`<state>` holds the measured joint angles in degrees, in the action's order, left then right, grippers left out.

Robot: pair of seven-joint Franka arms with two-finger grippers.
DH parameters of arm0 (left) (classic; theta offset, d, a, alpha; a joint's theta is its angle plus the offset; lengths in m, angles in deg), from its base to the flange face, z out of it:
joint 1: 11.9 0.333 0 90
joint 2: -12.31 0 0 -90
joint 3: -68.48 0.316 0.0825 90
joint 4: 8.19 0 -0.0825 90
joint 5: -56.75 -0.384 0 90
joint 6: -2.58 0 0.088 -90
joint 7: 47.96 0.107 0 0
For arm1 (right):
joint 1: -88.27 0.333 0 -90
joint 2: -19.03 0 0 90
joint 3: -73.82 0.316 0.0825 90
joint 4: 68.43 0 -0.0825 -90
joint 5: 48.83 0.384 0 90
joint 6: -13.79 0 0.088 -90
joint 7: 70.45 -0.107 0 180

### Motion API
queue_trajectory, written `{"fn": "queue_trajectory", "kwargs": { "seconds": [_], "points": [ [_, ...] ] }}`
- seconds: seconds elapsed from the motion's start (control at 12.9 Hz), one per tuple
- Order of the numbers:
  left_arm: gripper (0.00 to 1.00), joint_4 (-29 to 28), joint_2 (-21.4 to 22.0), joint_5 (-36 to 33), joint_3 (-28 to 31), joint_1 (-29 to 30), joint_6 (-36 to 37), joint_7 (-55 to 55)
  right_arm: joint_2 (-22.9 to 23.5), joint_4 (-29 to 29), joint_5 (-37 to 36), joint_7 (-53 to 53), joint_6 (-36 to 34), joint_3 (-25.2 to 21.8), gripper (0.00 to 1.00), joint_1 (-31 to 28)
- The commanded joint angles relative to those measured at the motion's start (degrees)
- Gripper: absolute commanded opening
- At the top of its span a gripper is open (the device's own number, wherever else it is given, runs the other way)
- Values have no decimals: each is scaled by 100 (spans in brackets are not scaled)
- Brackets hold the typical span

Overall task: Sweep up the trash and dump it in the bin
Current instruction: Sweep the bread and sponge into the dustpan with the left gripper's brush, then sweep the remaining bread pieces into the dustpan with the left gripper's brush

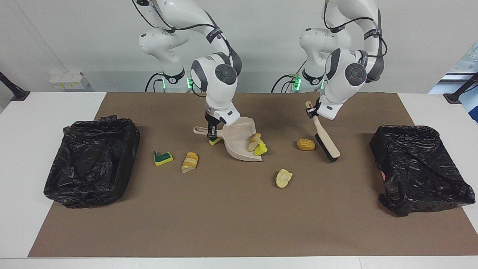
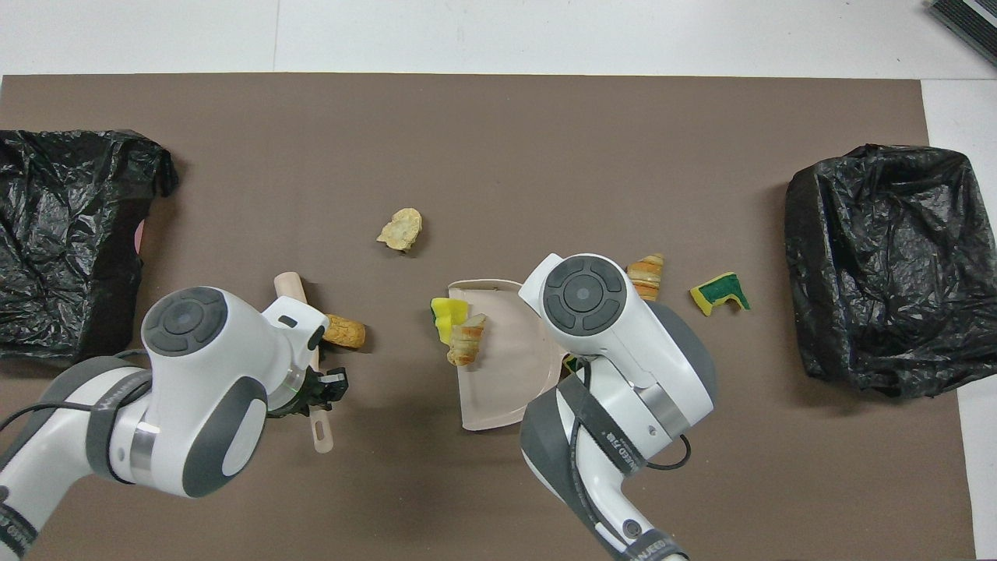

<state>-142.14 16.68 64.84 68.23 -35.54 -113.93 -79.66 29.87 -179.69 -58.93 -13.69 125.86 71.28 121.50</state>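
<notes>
Your right gripper (image 1: 211, 130) is pinched shut on the handle of the beige dustpan (image 1: 239, 145), near the middle of the brown mat (image 1: 239, 224); the pan's handle end is lifted and its open lip is tipped down toward the mat. Your left gripper (image 1: 312, 111) is clamped on the handle of the brush (image 1: 325, 140), toward the left arm's end of the table; the brush slants down with its black bristles at the mat.

You have two scraps at the dustpan's lip: a tan bread chunk (image 1: 254, 142) and a yellow sponge bit (image 1: 260, 149), touching each other. You can see a green-backed sponge piece (image 1: 214, 141) on the mat under the pan's handle, partly hidden.

An orange-brown chunk (image 1: 306, 144) lies just beside the brush bristles, between brush and dustpan; a pale flaky chunk (image 1: 283, 178) sits farther from the robots than that one. Toward the right arm's end you have a striped bread slice (image 1: 190, 161) and a notched green-and-yellow sponge (image 1: 163, 157), near each other.

A black-lined bin (image 1: 91, 160) stands at the right arm's end of the table; a second black-lined bin (image 1: 418, 168) stands at the left arm's end.
</notes>
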Motion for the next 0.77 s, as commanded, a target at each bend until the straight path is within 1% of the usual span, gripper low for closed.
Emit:
{"fn": "queue_trajectory", "kwargs": {
  "seconds": [0.0,0.15,0.46,0.7],
  "points": [
    [0,-26,-15,254,59,-525,-380,118,66,-71,-80,-568,271,52,0,219],
    [0,-18,-15,464,51,-983,-705,137,120,-71,-62,-578,429,52,0,228],
    [0,105,20,684,42,-1879,-724,-47,155,-80,-9,-569,474,52,0,185],
    [0,421,-24,746,42,-2153,-593,-372,164,-71,-9,-516,465,52,0,167]
  ]
}}
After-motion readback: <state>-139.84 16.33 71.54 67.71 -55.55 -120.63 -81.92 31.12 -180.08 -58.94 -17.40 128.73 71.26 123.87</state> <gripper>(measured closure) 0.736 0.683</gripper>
